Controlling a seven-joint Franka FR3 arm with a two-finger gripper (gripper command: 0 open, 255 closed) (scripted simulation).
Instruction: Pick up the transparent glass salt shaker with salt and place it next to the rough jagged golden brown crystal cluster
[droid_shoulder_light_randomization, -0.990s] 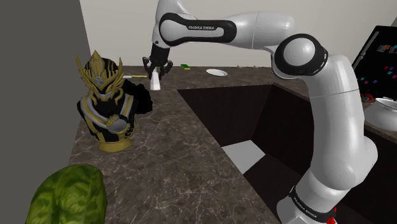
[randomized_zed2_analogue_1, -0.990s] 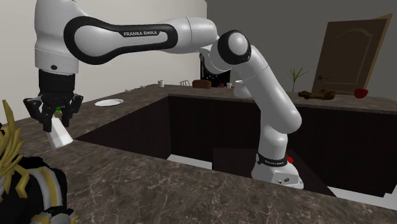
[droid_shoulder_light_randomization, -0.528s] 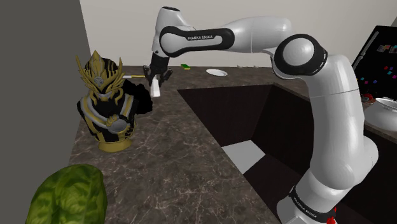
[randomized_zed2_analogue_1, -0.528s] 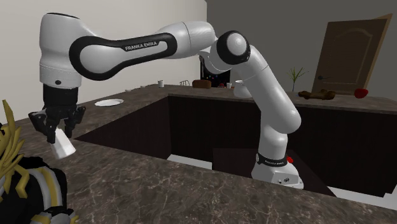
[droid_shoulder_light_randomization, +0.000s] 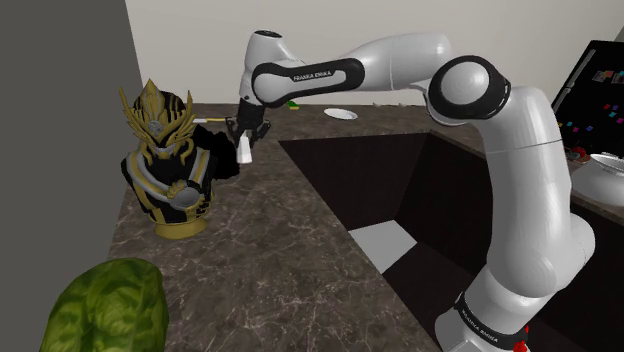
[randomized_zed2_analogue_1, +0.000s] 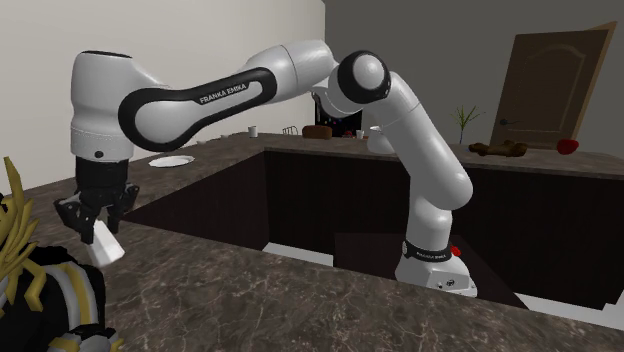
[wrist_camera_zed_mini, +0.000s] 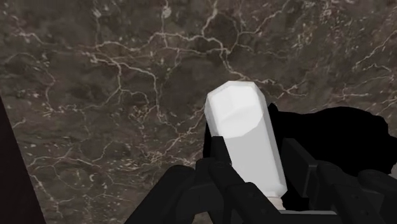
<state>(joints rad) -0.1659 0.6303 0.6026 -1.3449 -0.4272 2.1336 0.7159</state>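
Shoulder view, lower left: green leafy mass (droid_shoulder_light_randomization: 105, 305), cut off by the frame edge. Above it, a gold-and-black armoured bust (droid_shoulder_light_randomization: 168, 165) stands on the dark marbled surface (droid_shoulder_light_randomization: 270, 250). A black lump (droid_shoulder_light_randomization: 224, 155) at the bust's right side merges with it; identity unclear.

Just right of that, upper middle: gripper (droid_shoulder_light_randomization: 243, 142), its fingers pinching the salt shaker (droid_shoulder_light_randomization: 243, 150), which is drawn plain white. The shaker is low over the surface; whether it touches cannot be told.

Further right, the surface ends at a straight edge and drops into a deep dark recess (droid_shoulder_light_randomization: 400, 190). A bare strip of surface runs between bust and edge. A white plate (droid_shoulder_light_randomization: 341, 114) lies beyond the recess, well apart.

Second exterior view, left edge: bust cut off; shaker tilted below the gripper.

Wrist view: shaker clasped between both fingers (wrist_camera_zed_mini: 299, 168). A black shape (wrist_camera_zed_mini: 347, 137) to its right hides the surface there.
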